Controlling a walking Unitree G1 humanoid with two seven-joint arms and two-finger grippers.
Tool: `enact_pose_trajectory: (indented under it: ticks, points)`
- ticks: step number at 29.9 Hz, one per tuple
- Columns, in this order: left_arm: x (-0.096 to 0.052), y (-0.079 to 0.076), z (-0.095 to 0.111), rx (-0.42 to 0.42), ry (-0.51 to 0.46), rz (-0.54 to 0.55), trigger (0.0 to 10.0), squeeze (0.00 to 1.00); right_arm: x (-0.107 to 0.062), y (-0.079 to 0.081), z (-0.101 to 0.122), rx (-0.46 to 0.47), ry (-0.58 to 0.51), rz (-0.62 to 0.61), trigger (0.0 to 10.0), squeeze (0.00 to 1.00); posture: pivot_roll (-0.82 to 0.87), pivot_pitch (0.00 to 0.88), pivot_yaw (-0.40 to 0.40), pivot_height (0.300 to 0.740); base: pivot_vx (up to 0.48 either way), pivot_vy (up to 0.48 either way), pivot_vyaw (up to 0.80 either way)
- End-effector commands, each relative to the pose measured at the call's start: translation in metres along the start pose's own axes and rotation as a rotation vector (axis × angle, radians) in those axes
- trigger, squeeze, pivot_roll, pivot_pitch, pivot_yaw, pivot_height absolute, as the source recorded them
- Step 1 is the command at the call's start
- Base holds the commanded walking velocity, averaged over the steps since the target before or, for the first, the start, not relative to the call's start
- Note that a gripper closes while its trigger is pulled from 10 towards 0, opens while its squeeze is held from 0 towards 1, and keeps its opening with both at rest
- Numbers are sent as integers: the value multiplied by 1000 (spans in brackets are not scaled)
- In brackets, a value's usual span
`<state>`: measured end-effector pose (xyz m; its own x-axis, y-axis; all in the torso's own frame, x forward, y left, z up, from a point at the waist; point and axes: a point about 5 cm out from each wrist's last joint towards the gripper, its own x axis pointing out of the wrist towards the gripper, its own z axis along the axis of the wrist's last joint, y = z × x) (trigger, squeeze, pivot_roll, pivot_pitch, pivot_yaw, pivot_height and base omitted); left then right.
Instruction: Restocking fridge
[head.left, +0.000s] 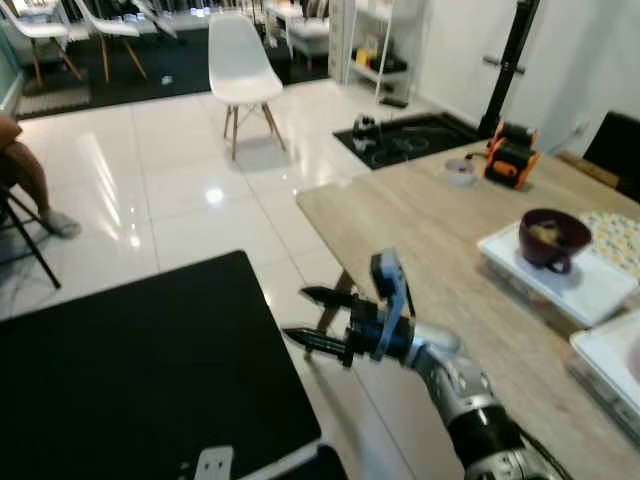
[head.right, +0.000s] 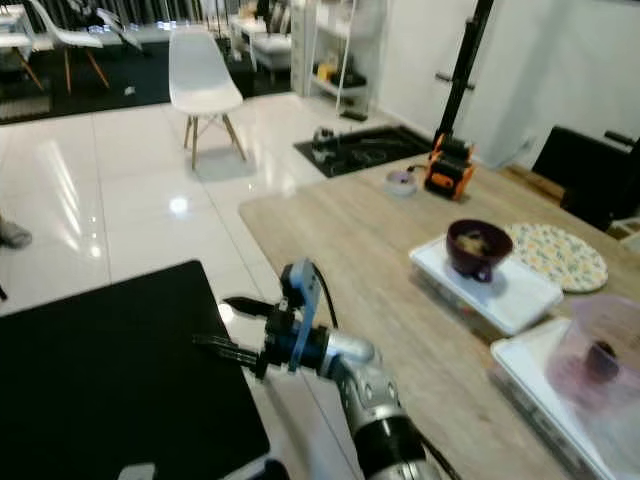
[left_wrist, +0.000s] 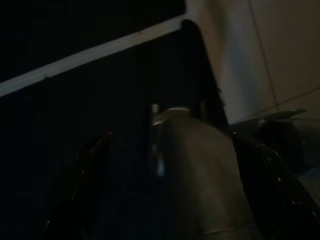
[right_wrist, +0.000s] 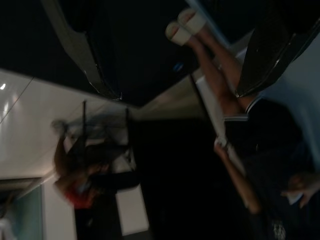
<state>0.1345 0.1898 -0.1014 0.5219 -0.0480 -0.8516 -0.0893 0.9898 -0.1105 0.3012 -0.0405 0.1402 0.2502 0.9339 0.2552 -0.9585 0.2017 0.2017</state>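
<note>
Silver and black, my right pincer (head.left: 312, 318) reaches forward with its two long fingers spread wide and nothing between them, hanging over the gap between a matte black flat-topped surface (head.left: 130, 370) on my left and the pale wood-grain worktop (head.left: 430, 240) on my right. I see no fridge. On the worktop a dark maroon mug-shaped bowl (head.left: 553, 238) sits on a white rectangular tray (head.left: 590, 285), with a round patterned mat (head.right: 560, 255) just beside it, another white tray (head.right: 545, 385) carrying a translucent purple cover nearer me, and an orange and black tool (head.left: 511, 153) at the far end. A white moulded chair (head.left: 238, 62) stands well apart on the glossy white tile floor (head.left: 150, 190). My left wrist view is very dark; I cannot tell how the left pincer stands.
</note>
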Motion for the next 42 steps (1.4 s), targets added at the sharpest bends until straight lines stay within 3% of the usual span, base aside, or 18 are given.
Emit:
enact_pose_trajectory:
  ticks: [1, 7, 14, 24, 34, 42]
  points:
    - [-2, -3, -14, -17, 49, -12, 10000, 0, 9, -4, 23, -45, -71, -38, 10000, 0, -43, 0, -56, 740, 0, 0, 0]
    - [-2, -5, -14, -18, 50, -16, 10000, 0, 21, -12, 48, -181, -60, -190, 10000, 0, -44, 0, -59, 740, 0, 0, 0]
    - [-2, -4, -15, -18, 49, -18, 10000, 0, 26, -22, 66, -240, -68, -334, 10000, 0, -44, 0, -59, 740, 0, 0, 0]
    - [-2, -7, -14, -13, 45, -53, 10000, 0, 21, -40, 67, -294, 0, -543, 10000, 0, -44, 0, -60, 740, 0, -283, 0]
    - [-2, -4, -13, -25, 45, -11, 10000, 0, 25, -36, 80, -307, -44, -532, 10000, 0, -44, 0, -62, 740, 0, -103, 0]
    - [-3, -4, -17, -38, 49, -17, 10000, 0, 27, -34, 101, -434, -25, -607, 10000, 0, -44, 0, -62, 740, 0, 0, 0]
